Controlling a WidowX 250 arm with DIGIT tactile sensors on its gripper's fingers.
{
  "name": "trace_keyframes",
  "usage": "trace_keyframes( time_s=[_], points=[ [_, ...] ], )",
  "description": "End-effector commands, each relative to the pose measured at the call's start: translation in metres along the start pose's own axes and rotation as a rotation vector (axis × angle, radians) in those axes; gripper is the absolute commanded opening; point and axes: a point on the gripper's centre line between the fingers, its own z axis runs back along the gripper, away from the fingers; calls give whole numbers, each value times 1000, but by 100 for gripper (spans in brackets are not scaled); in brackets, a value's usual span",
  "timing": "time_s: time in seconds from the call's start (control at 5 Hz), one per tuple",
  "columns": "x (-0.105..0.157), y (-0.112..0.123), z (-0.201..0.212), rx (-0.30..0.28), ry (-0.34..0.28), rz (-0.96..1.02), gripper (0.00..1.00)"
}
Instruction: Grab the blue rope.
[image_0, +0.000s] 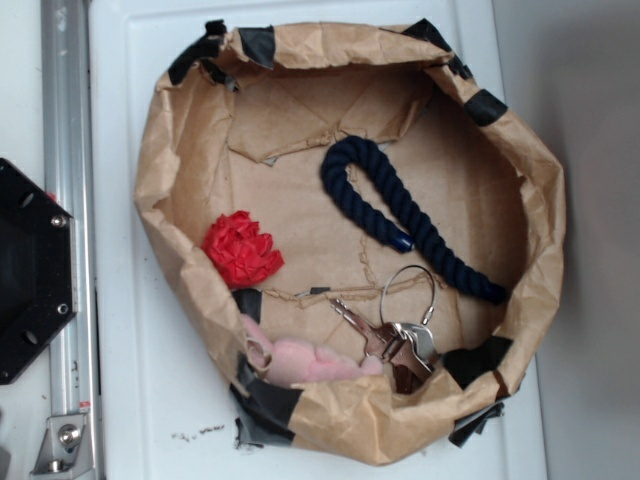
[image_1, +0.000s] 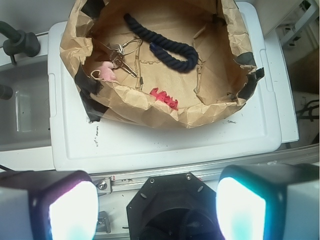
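Observation:
The blue rope (image_0: 400, 208) is a thick navy twisted cord bent like a cane, lying on the floor of a brown paper bag (image_0: 170, 150) rolled down into a bowl. It also shows in the wrist view (image_1: 165, 46) near the top. My gripper (image_1: 157, 210) is open, its two glowing fingers (image_1: 72, 210) wide apart at the bottom of the wrist view, with nothing between them. It hovers over the black robot base (image_1: 165, 205), well short of the bag. The gripper is not in the exterior view.
In the bag lie a red crumpled bow (image_0: 243, 250), a pink soft toy (image_0: 295, 360) and a bunch of keys on a ring (image_0: 400, 335). The bag stands on a white lid (image_0: 130, 330). A metal rail (image_0: 70, 200) and the black base (image_0: 30, 270) are at the left.

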Motion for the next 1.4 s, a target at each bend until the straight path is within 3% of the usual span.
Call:
trace_keyframes(
  time_s=[0.0,0.2,0.4,0.6,0.8,1.2],
  points=[
    [0,0,0,0,0,0,100],
    [48,9,-25,203,-143,-239,100],
    [93,12,-74,375,-85,-435,100],
    [134,22,-127,237,-69,-572,100],
    [159,37,-165,98,-41,-591,100],
    [172,27,-212,-5,0,-618,100]
  ],
)
